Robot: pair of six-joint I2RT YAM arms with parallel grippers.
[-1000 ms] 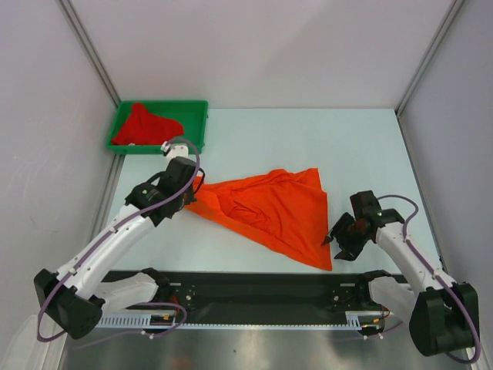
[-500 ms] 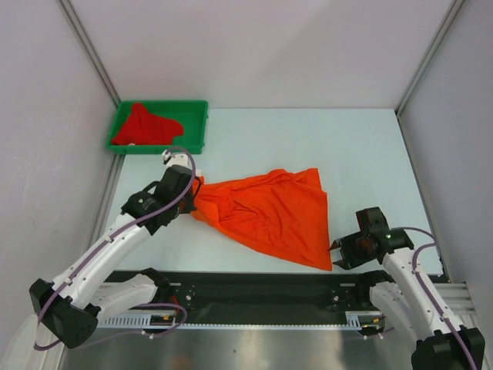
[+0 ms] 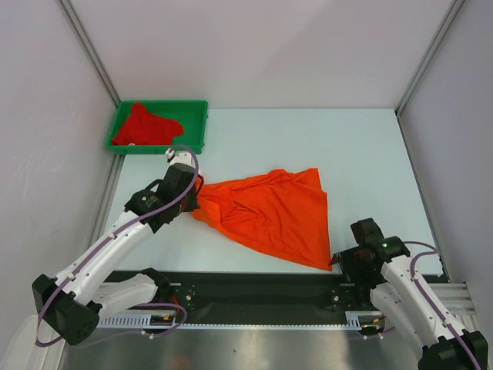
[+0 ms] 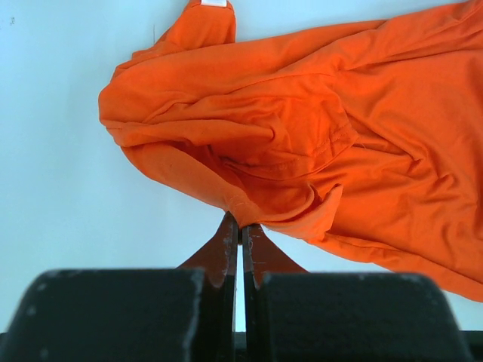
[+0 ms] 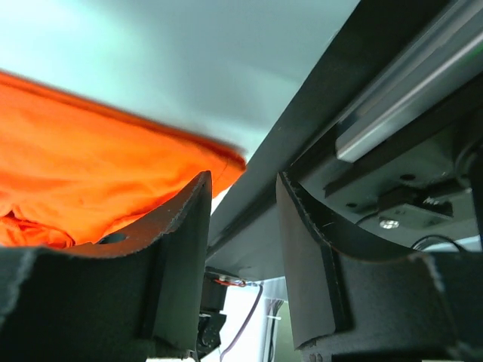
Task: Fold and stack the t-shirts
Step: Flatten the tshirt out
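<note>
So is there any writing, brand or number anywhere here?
No text can be read.
The white neck label on the orange t-shirt: cut off at the picture's edge, no print shows.
The white ridged strip at the near edge: fine marks only, too small to read.
The red t-shirt and green tray: plain.

A pale blue table (image 3: 362,154) is carrying two things. A green plastic tray (image 3: 196,123) is sitting at its far left corner. An orange t-shirt (image 3: 269,216) is lying rumpled on the bare top, nearer than the tray and off to its right.
</note>
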